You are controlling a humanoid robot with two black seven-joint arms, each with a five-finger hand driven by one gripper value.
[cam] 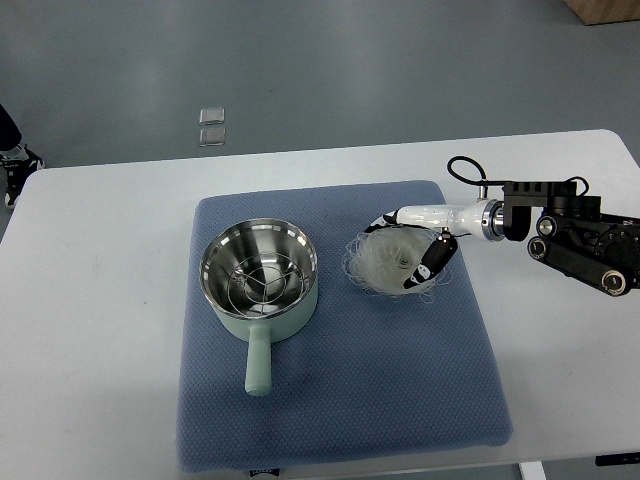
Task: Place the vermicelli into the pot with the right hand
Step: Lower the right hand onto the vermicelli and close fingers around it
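Note:
A pale green pot with a steel inside and a wire rack in it stands on the left half of a blue mat, its handle pointing toward me. To its right a loose white nest of vermicelli lies on the mat. My right hand reaches in from the right and hovers low over the nest. One white finger lies along the nest's far edge, and a black-tipped finger comes down on its right side. The fingers are spread around the vermicelli and have not closed on it. A black part of the left arm shows at the left edge.
The mat lies on a white table. My right forearm and its black cable lie over the table's right side. On the grey floor beyond are two small clear squares and a cardboard box.

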